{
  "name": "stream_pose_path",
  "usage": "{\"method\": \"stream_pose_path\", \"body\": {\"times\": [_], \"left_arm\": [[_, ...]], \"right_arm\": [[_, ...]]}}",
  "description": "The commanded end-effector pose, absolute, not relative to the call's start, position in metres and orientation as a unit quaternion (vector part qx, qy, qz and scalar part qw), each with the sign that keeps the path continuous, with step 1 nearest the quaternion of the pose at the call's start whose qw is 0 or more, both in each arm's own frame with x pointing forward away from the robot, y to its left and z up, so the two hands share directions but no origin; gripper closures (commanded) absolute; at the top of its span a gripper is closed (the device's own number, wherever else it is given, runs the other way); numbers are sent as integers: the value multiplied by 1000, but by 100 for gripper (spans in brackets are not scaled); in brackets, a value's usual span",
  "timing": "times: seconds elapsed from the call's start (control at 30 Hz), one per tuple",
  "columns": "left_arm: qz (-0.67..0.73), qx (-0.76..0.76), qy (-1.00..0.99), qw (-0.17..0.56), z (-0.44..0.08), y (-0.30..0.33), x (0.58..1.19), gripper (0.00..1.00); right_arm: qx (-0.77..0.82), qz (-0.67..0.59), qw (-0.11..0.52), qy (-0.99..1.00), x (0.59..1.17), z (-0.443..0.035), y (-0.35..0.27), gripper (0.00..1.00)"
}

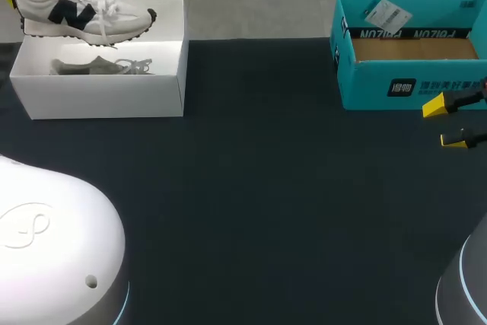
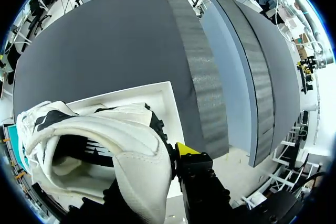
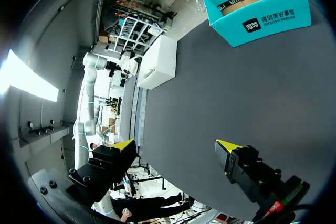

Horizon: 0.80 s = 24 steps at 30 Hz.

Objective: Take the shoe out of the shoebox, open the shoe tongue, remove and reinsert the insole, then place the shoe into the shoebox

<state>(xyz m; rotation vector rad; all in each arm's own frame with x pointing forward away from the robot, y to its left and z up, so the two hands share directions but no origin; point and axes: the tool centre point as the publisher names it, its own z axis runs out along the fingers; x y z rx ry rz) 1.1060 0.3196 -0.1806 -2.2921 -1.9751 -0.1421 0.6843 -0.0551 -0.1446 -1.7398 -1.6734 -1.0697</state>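
Your left pincer (image 2: pixel 153 169) seems clamped on the sneaker (image 1: pixel 80 11) by its heel, one finger hidden, holding it above the white shoebox (image 1: pixel 106 90) at ten o'clock. Lower it into the box. Your right pincer (image 1: pixel 446 122) hangs wide at three o'clock.

A dark table (image 1: pixel 251 188) carries a white shoebox (image 1: pixel 99 98) and a teal box (image 1: pixel 365 90), well apart.

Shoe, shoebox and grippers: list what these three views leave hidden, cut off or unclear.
Left gripper: head view's edge cuts it off; in left wrist view the shoe covers one finger.
Insole: left wrist view, lost in shadow inside the shoe.
Grey shape in the white shoebox: head view, shoe-like with laces, its lower part hidden by the box's near wall.
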Motion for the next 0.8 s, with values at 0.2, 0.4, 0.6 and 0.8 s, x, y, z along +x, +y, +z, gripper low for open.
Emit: {"method": "stream_pose_path", "body": {"times": [0.2,0.4,0.6,0.8], "left_arm": [[-68,-739,-670,36,-197,329,1138,100],[-79,-711,-699,28,-220,329,1164,100],[-87,-694,-714,15,-242,327,1181,100],[-75,-702,-708,15,-268,326,1188,100]], "right_arm": [[-639,-392,247,-613,683,-145,-55,0],[-639,-392,247,-613,683,-145,-55,0],[-639,-392,247,-613,683,-145,-55,0],[-639,-392,247,-613,683,-145,-55,0]]}}
